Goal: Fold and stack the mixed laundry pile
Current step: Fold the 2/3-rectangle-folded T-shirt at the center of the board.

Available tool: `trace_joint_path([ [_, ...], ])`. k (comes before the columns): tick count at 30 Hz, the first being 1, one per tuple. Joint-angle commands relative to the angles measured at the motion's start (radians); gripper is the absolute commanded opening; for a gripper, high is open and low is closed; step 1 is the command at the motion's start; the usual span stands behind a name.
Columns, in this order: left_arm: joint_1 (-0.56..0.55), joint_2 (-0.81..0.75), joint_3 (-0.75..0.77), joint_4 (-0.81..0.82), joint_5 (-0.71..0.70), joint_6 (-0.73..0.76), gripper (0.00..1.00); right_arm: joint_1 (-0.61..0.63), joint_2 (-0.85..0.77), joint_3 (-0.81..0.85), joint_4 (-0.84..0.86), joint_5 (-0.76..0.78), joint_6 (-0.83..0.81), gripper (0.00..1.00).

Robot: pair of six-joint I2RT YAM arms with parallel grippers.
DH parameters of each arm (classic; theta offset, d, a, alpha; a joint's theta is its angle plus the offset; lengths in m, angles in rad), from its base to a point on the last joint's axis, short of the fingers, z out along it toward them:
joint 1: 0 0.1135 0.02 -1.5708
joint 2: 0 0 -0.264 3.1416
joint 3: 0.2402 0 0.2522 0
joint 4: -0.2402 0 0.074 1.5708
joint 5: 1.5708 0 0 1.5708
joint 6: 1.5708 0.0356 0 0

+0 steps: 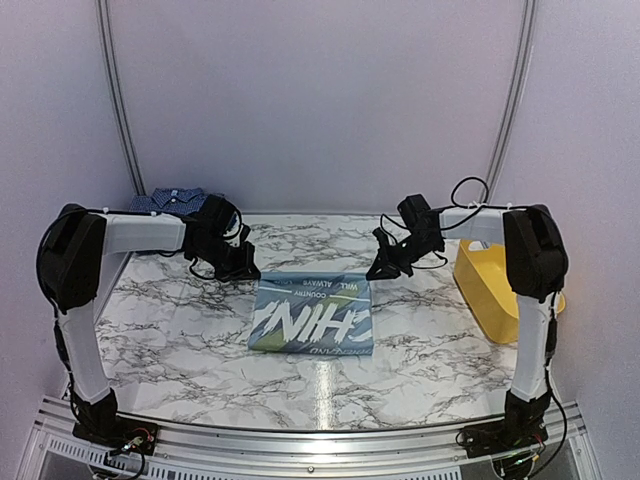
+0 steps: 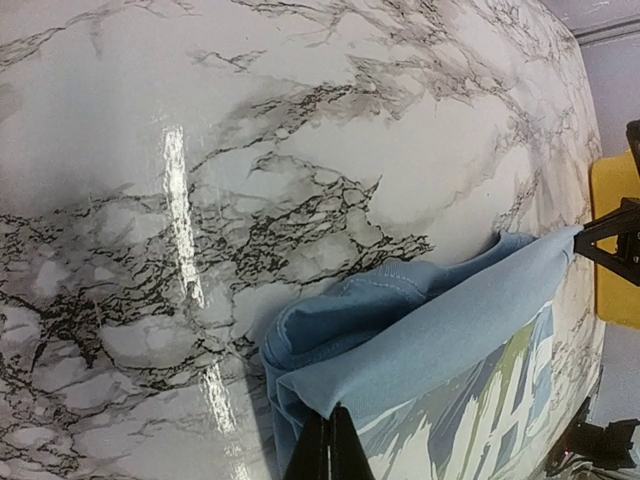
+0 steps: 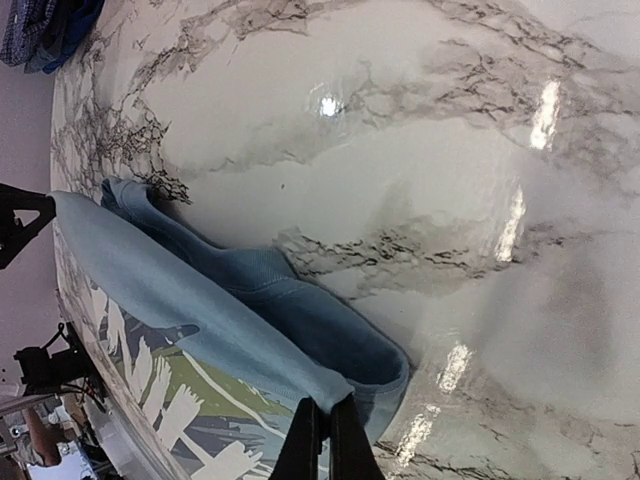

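Note:
A light-blue T-shirt (image 1: 313, 313) with a printed front lies folded in the middle of the marble table (image 1: 180, 330). My left gripper (image 1: 243, 268) is at its far left corner and my right gripper (image 1: 380, 268) at its far right corner. In the left wrist view the left gripper (image 2: 331, 412) is shut on the top layer of the T-shirt (image 2: 450, 340), lifted slightly off the layers below. In the right wrist view the right gripper (image 3: 328, 405) pinches the T-shirt (image 3: 180, 300) the same way. A navy small-check shirt (image 1: 170, 200) with a solid dark-blue piece (image 3: 70, 25) lies bunched at the back left corner.
A yellow plastic tub (image 1: 490, 285) stands at the table's right edge, just behind my right arm; it also shows as the yellow tub (image 2: 618, 190) in the left wrist view. Flat white walls close in the back and sides.

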Motion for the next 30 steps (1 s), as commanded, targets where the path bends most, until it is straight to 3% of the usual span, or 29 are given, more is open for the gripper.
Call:
trace_joint_path([
  [1, 0.013, 0.051, 0.048, 0.021, 0.012, 0.010, 0.00, -0.042, 0.024, 0.074, -0.008, 0.049, -0.018, 0.00],
  [8, 0.012, 0.098, 0.077, 0.050, 0.031, -0.005, 0.00, -0.048, 0.033, 0.084, -0.032, 0.083, -0.033, 0.00],
  [10, 0.015, 0.096, 0.080, 0.049, 0.019, -0.004, 0.18, -0.052, 0.027, 0.080, -0.038, 0.099, -0.039, 0.06],
  [13, 0.023, 0.044, 0.068, 0.050, 0.002, -0.006, 0.47, -0.075, -0.015, 0.090, -0.048, 0.145, -0.044, 0.32],
  [15, 0.026, -0.020, 0.042, 0.050, -0.004, 0.014, 0.59, -0.093, -0.061, 0.089, -0.046, 0.157, -0.053, 0.44],
  [21, 0.020, -0.199, -0.154, 0.145, 0.092, 0.054, 0.96, -0.077, -0.206, -0.080, 0.095, -0.023, -0.023, 0.56],
  [25, -0.038, -0.196, -0.176, 0.235, 0.191, 0.050, 0.99, 0.025, -0.261, -0.183, 0.261, -0.131, 0.062, 0.61],
  [30, -0.090, -0.094, -0.143, 0.453, 0.291, -0.072, 0.99, 0.107, -0.165, -0.160, 0.393, -0.213, 0.145, 0.63],
])
